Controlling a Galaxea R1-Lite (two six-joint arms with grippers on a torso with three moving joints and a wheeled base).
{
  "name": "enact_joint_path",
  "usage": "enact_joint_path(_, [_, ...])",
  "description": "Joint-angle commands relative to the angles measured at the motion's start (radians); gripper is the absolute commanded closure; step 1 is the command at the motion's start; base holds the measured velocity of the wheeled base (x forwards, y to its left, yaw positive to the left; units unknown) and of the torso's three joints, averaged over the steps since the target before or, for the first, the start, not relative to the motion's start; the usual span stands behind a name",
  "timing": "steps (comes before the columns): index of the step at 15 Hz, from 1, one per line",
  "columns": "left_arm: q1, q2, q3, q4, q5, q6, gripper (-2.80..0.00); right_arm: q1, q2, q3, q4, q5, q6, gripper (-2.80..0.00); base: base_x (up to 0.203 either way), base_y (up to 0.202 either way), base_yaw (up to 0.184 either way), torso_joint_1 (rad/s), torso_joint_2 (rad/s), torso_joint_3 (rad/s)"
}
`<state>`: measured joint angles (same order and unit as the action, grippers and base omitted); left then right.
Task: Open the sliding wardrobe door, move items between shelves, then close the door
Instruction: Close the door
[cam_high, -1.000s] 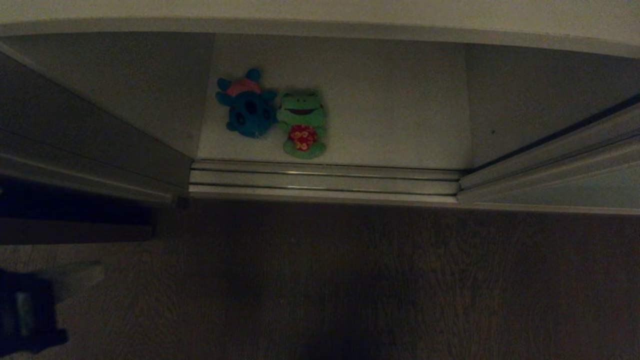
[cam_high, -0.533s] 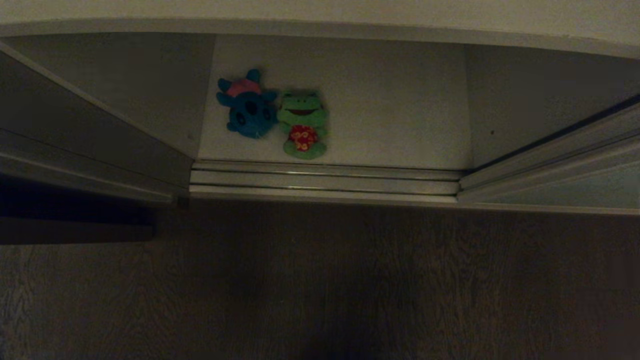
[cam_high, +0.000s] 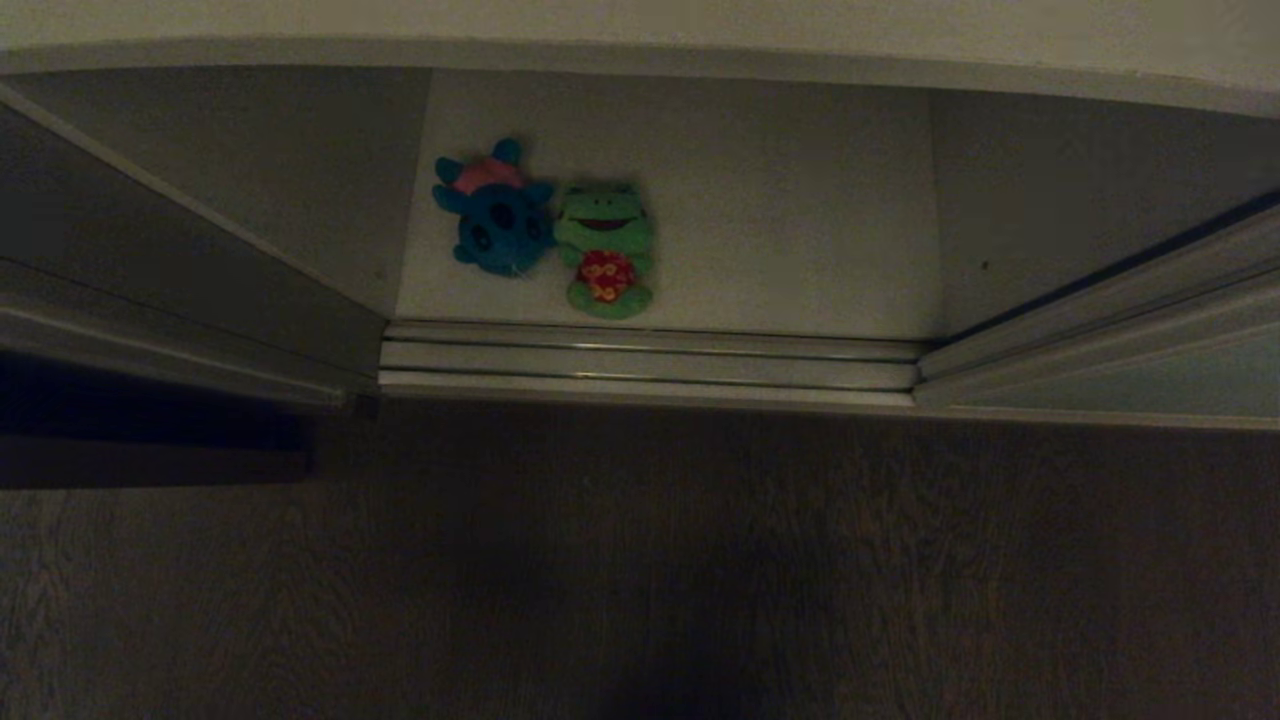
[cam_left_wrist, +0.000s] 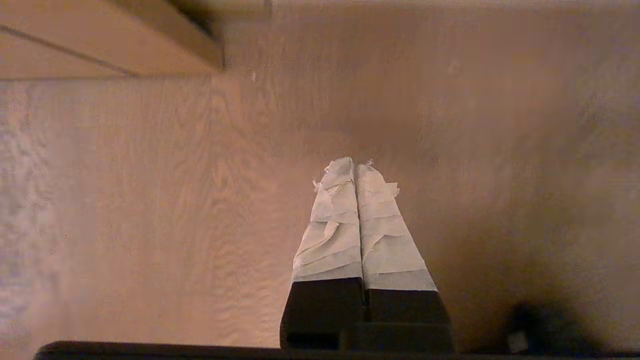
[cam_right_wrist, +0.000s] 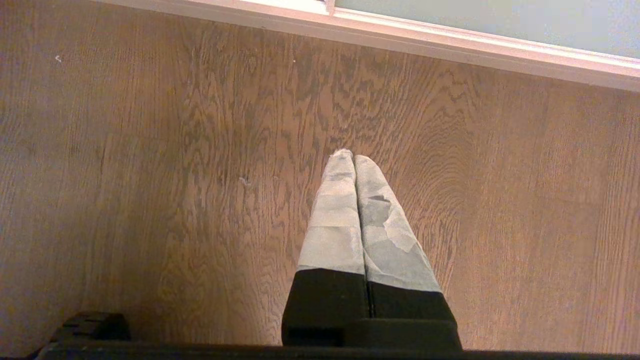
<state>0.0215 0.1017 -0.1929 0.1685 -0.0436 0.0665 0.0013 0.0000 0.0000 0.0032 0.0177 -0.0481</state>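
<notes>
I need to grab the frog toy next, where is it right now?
In the head view the green frog sits on the white shelf inside the open wardrobe, left of centre, touching the blue plush on its left, just behind the door tracks.

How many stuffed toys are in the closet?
2. The blue toy and the frog lie side by side, touching, on the white shelf, toward its left. Shelves out of view may hold more.
</notes>
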Motion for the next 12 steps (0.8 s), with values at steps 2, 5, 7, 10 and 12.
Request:
enact_joint_path(2, [-0.002,-0.098,0.186,-0.203,0.007,0.048,0.00,0.000,-0.002,0.000,0.000,0.001,-0.001,0.00,0.000,0.000,0.000,0.000,0.00,0.000])
enact_joint_path(5, [-0.003,-0.100,0.193,-0.172,0.019,-0.005,0.00,0.000,-0.002,0.000,0.000,0.001,-0.001,0.00,0.000,0.000,0.000,0.000,0.00,0.000])
enact_joint_path(7, [-0.003,-0.100,0.193,-0.168,0.019,0.003,0.00,0.000,-0.002,0.000,0.000,0.001,-0.001,0.00,0.000,0.000,0.000,0.000,0.00,0.000])
enact_joint_path(10, [-0.003,-0.099,0.191,-0.158,0.025,0.012,0.00,0.000,-0.002,0.000,0.000,0.001,-0.001,0.00,0.000,0.000,0.000,0.000,0.00,0.000])
enact_joint_path(12, [-0.005,-0.099,0.193,-0.160,0.024,0.009,0.00,0.000,-0.002,0.000,0.000,0.001,-0.001,0.00,0.000,0.000,0.000,0.002,0.00,0.021])
